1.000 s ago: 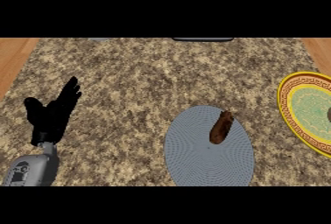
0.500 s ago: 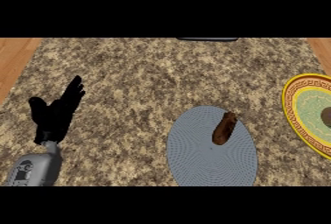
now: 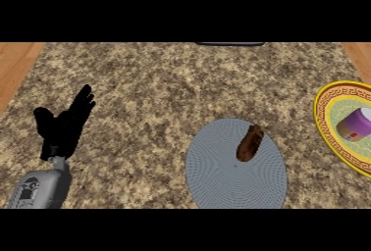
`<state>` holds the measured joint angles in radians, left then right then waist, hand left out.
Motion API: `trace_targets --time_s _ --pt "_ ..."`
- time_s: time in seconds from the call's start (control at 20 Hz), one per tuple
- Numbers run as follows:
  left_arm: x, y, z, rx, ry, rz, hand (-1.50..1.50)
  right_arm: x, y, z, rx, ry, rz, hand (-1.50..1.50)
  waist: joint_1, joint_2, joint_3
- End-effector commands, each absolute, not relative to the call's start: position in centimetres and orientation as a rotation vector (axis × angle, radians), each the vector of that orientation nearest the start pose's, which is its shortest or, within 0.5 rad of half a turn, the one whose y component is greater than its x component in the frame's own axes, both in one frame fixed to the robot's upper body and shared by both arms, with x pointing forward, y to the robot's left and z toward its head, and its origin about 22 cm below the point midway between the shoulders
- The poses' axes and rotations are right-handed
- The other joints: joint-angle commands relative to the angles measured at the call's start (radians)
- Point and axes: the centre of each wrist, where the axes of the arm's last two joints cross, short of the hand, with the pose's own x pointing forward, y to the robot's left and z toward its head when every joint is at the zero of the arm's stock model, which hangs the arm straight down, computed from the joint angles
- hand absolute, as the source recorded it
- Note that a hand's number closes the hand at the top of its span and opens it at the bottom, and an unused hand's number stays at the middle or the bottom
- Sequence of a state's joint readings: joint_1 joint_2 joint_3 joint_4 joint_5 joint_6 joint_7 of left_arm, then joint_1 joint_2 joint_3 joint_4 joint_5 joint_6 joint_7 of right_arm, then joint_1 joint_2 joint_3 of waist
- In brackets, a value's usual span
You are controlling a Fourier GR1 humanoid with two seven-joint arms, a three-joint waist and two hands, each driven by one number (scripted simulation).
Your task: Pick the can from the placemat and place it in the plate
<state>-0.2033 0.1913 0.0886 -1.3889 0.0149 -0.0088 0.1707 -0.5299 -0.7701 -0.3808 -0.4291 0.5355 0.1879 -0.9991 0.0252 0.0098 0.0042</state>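
Observation:
A purple can (image 3: 355, 124) with a white end lies on its side in the yellow-rimmed plate (image 3: 326, 128) at the right edge of the head view. The grey oval placemat (image 3: 235, 176) lies at the lower middle, and a brown oblong object (image 3: 250, 142) rests on its upper part. My left hand (image 3: 65, 126) stands open at the left, fingers straight and pointing up, far from both the mat and the plate. It holds nothing. My right hand does not show.
The counter top is speckled granite with wooden strips (image 3: 18, 59) along its left and right sides. A dark flat object (image 3: 230, 44) lies at the far edge, top middle.
The view has stayed about the same, and the purple can in the plate has come into sight. The left hand has kept its open pose.

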Motion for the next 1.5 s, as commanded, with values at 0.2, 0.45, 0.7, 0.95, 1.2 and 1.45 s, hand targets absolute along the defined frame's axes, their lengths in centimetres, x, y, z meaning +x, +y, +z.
trace_targets --time_s 0.2,0.45,0.7,0.95,1.2,1.45 --pt "27.7 29.1 1.7 0.175 -1.382 -0.073 0.00 28.8 -53.7 7.9 -0.225 -2.011 0.529 -1.50 -0.023 -0.015 -0.003" --pt "28.0 28.5 1.8 0.171 -1.407 -0.088 0.00 28.2 -54.4 7.6 -0.053 -1.783 0.411 -1.50 -0.018 -0.010 -0.003" --pt "28.7 28.3 1.8 0.145 -1.395 -0.084 0.00 28.1 -55.0 8.7 0.055 -1.755 0.383 -1.50 -0.017 -0.003 0.000" --pt "29.0 28.9 2.8 0.155 -1.425 -0.086 0.00 27.2 -56.0 9.6 0.020 -1.815 0.368 -1.50 -0.007 0.002 0.003" --pt "28.1 27.9 1.8 0.144 -1.405 -0.111 0.00 25.6 -57.5 10.6 -0.006 -1.817 0.344 -1.50 -0.002 0.003 0.005" --pt "27.7 27.6 1.0 0.153 -1.410 -0.094 0.00 24.3 -58.5 11.2 -0.047 -1.811 0.335 -1.50 -0.003 0.003 0.005"
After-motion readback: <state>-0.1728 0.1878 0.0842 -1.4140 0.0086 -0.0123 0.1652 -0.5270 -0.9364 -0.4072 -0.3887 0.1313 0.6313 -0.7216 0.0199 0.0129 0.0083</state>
